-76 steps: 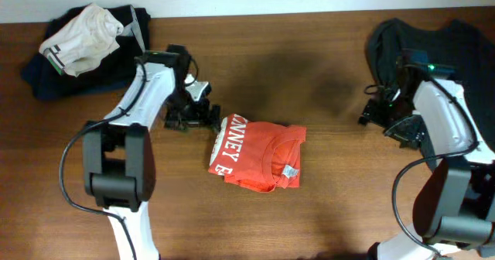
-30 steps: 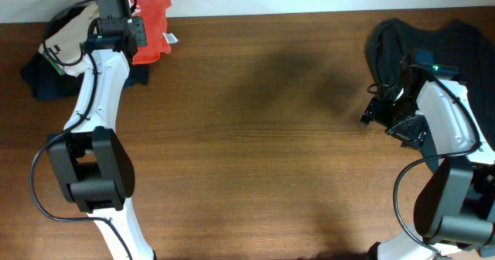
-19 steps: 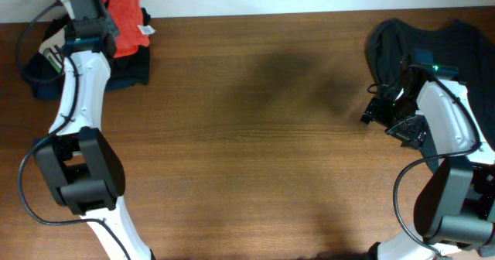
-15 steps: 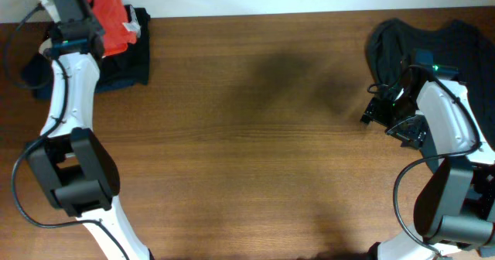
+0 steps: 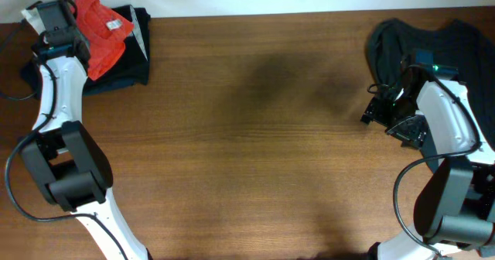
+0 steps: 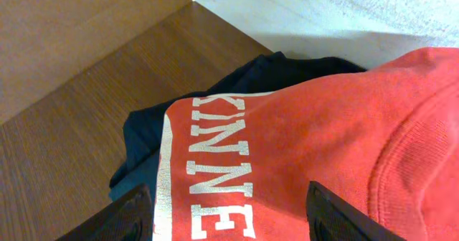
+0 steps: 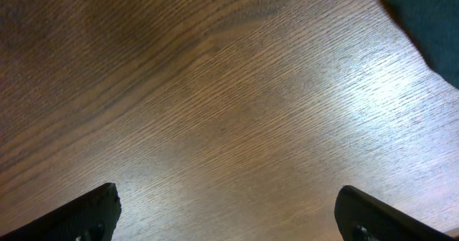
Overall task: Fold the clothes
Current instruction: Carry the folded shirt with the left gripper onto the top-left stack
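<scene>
White block lettering on the red-orange T-shirt (image 6: 323,140) reads "KINNE" (cut off at the fold). No row beneath is visible.

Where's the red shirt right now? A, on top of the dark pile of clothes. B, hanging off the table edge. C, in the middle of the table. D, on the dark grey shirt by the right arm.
A: the red shirt lies on top of the dark pile, as the overhead view shows.
</scene>
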You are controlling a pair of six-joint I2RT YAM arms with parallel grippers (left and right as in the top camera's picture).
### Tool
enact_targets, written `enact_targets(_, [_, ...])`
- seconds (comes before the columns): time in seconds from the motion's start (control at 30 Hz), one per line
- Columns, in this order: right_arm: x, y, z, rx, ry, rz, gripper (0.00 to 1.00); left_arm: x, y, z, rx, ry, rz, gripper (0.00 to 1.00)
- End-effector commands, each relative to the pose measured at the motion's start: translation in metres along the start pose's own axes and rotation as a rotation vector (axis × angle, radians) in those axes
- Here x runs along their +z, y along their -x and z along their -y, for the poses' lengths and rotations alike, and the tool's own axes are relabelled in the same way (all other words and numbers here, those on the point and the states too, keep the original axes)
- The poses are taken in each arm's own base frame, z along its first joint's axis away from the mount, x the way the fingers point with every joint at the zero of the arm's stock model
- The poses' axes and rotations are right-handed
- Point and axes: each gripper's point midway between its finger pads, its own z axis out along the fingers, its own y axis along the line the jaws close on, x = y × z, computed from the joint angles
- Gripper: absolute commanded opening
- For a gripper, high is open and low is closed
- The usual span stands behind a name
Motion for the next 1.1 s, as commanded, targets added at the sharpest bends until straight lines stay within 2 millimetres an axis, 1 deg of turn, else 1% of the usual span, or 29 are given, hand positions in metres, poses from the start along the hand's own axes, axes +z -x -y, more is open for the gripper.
enact_targets(0.0, [-0.007, 0.004, -0.001, 0.007, 0.007, 0.025, 0.99, -0.027, 0.045, -0.004, -0.037, -0.02, 0.1, 0.68])
enact_targets(0.07, [-0.007, 0.004, -0.001, 0.007, 0.007, 0.025, 0.99, -0.026, 0.044, 0.005, -0.036, -0.071, 0.092, 0.66])
enact_targets(0.1, [-0.007, 0.004, -0.001, 0.007, 0.007, 0.025, 0.99, -0.025, 0.04, 0.019, -0.035, -0.145, 0.079, 0.66])
enact_targets(0.13, [-0.007, 0.004, -0.001, 0.007, 0.007, 0.025, 0.99, -0.021, 0.039, 0.025, -0.037, -0.175, 0.082, 0.66])
enact_targets(0.17, [-0.007, 0.004, -0.001, 0.007, 0.007, 0.025, 0.99, -0.018, 0.038, 0.031, -0.036, -0.202, 0.084, 0.62])
enact_targets(0.2, [-0.007, 0.004, -0.001, 0.007, 0.007, 0.025, 0.99, -0.014, 0.033, 0.043, 0.007, -0.255, 0.082, 0.58])
enact_targets(0.23, [-0.007, 0.004, -0.001, 0.007, 0.007, 0.025, 0.99, -0.008, 0.021, 0.061, 0.087, -0.345, 0.066, 0.57])
enact_targets(0.27, [-0.007, 0.004, -0.001, 0.007, 0.007, 0.025, 0.99, 0.001, 0.001, 0.076, 0.164, -0.421, 0.035, 0.57])
enact_targets(0.33, [-0.007, 0.004, -0.001, 0.007, 0.007, 0.025, 0.99, 0.023, -0.032, 0.078, 0.226, -0.41, -0.028, 0.58])
enact_targets(0.37, [-0.007, 0.004, -0.001, 0.007, 0.007, 0.025, 0.99, 0.033, -0.046, 0.076, 0.236, -0.402, -0.062, 0.69])
enact_targets(0.4, [-0.007, 0.004, -0.001, 0.007, 0.007, 0.025, 0.99, 0.042, -0.061, 0.071, 0.241, -0.39, -0.101, 0.77])
enact_targets(0.47, [-0.007, 0.004, -0.001, 0.007, 0.007, 0.025, 0.99, 0.043, -0.067, 0.066, 0.245, -0.383, -0.131, 0.77])
enact_targets(0.5, [-0.007, 0.004, -0.001, 0.007, 0.007, 0.025, 0.99, 0.039, -0.064, 0.066, 0.245, -0.386, -0.131, 0.8])
enact_targets(0.53, [-0.007, 0.004, -0.001, 0.007, 0.007, 0.025, 0.99, 0.031, -0.056, 0.066, 0.245, -0.389, -0.125, 0.92])
enact_targets(0.57, [-0.007, 0.004, -0.001, 0.007, 0.007, 0.025, 0.99, 0.022, -0.045, 0.064, 0.243, -0.39, -0.115, 0.99])
enact_targets(0.63, [-0.007, 0.004, -0.001, 0.007, 0.007, 0.025, 0.99, -0.008, -0.016, 0.058, 0.233, -0.396, -0.079, 0.99])
enact_targets(0.67, [-0.007, 0.004, -0.001, 0.007, 0.007, 0.025, 0.99, -0.032, 0.003, 0.051, 0.228, -0.399, -0.061, 0.99])
enact_targets(0.7, [-0.007, 0.004, -0.001, 0.007, 0.007, 0.025, 0.99, -0.051, 0.016, 0.045, 0.226, -0.401, -0.051, 0.99])
enact_targets(0.73, [-0.007, 0.004, -0.001, 0.007, 0.007, 0.025, 0.99, -0.088, 0.031, 0.031, 0.226, -0.401, -0.054, 0.99])
enact_targets(0.77, [-0.007, 0.004, -0.001, 0.007, 0.007, 0.025, 0.99, -0.117, 0.045, 0.021, 0.206, -0.403, -0.044, 0.99])
enact_targets(0.8, [-0.007, 0.004, -0.001, 0.007, 0.007, 0.025, 0.99, -0.143, 0.056, 0.013, 0.185, -0.414, -0.032, 0.99])
enact_targets(0.83, [-0.007, 0.004, -0.001, 0.007, 0.007, 0.025, 0.99, -0.179, 0.066, 0.005, 0.176, -0.454, -0.016, 0.99])
enact_targets(0.87, [-0.007, 0.004, -0.001, 0.007, 0.007, 0.025, 0.99, -0.215, 0.072, -0.005, 0.174, -0.486, -0.007, 0.99])
enact_targets(0.9, [-0.007, 0.004, -0.001, 0.007, 0.007, 0.025, 0.99, -0.245, 0.072, -0.019, 0.175, -0.491, -0.014, 0.99])
enact_targets(0.93, [-0.007, 0.004, -0.001, 0.007, 0.007, 0.025, 0.99, -0.272, 0.066, -0.034, 0.179, -0.489, -0.032, 0.99])
enact_targets(0.97, [-0.007, 0.004, -0.001, 0.007, 0.007, 0.025, 0.99, -0.299, 0.053, -0.046, 0.187, -0.506, -0.074, 0.99])
enact_targets(1.0, [-0.007, 0.004, -0.001, 0.007, 0.007, 0.025, 0.99, -0.32, 0.038, -0.053, 0.194, -0.542, -0.125, 0.99])
enact_targets(1.07, [-0.007, 0.004, -0.001, 0.007, 0.007, 0.025, 0.99, -0.347, 0.011, -0.058, 0.203, -0.602, -0.22, 0.99])
